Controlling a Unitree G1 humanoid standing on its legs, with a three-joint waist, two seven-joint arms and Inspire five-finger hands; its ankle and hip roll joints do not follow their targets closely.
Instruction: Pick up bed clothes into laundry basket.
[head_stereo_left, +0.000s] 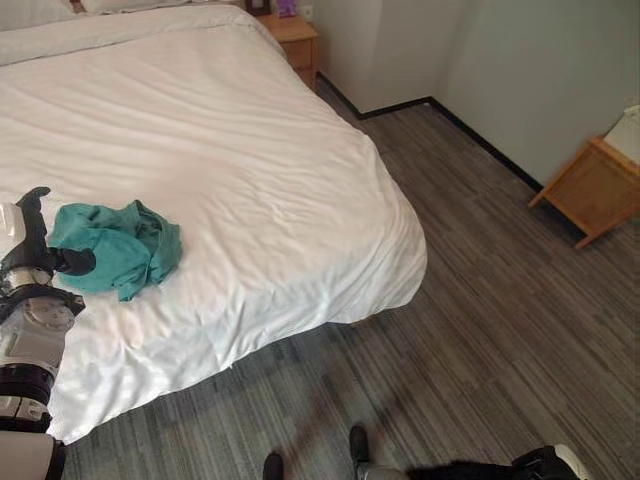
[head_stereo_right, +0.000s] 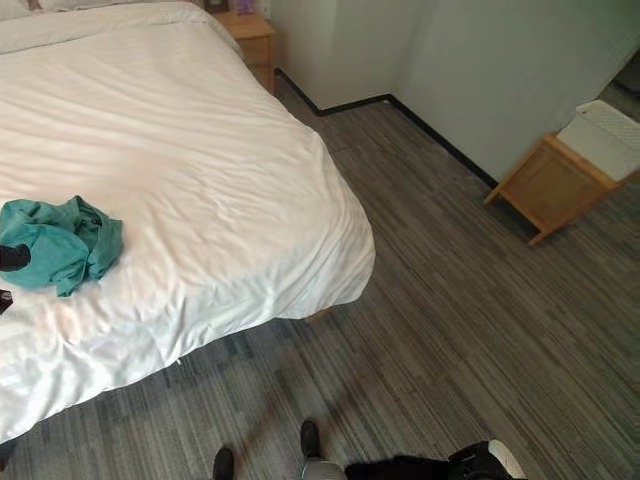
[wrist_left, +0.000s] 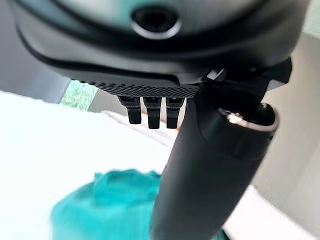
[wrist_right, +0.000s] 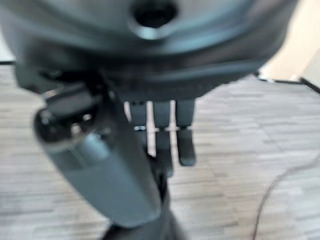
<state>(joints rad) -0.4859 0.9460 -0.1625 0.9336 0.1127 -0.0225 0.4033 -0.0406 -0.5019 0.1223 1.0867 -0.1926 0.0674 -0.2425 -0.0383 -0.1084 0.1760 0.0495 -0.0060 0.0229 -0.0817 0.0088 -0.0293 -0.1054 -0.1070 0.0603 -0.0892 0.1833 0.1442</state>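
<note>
Progress on the task looks to be near its start. One crumpled teal garment (head_stereo_left: 118, 245) lies on the white bed (head_stereo_left: 230, 150), near the bed's foot on the robot's left, and nothing has lifted it off the sheet yet.

The left hand (head_stereo_left: 45, 262) sits at the garment's edge, thumb and fingers reaching onto or just over the cloth; from the head views it cannot be told whether it touches the fabric or hovers close above it. In the left wrist view the fingers (wrist_left: 152, 114) hang straight down in a row and the thumb stands out apart from them, with the teal cloth beyond, so the hand is spread and grips nothing.

The right hand (wrist_right: 165, 130) hangs low over the grey plank floor (head_stereo_left: 480, 300), fingers closed, holding a black garment.

Beside the bed's head stands a wooden nightstand (head_stereo_left: 295, 40), and another wooden stand (head_stereo_left: 592, 188) sits by the far wall on the right.

Judging by this, most of the job is left: closing on the teal garment, raising it, finding a laundry basket and dropping the cloth in.
</note>
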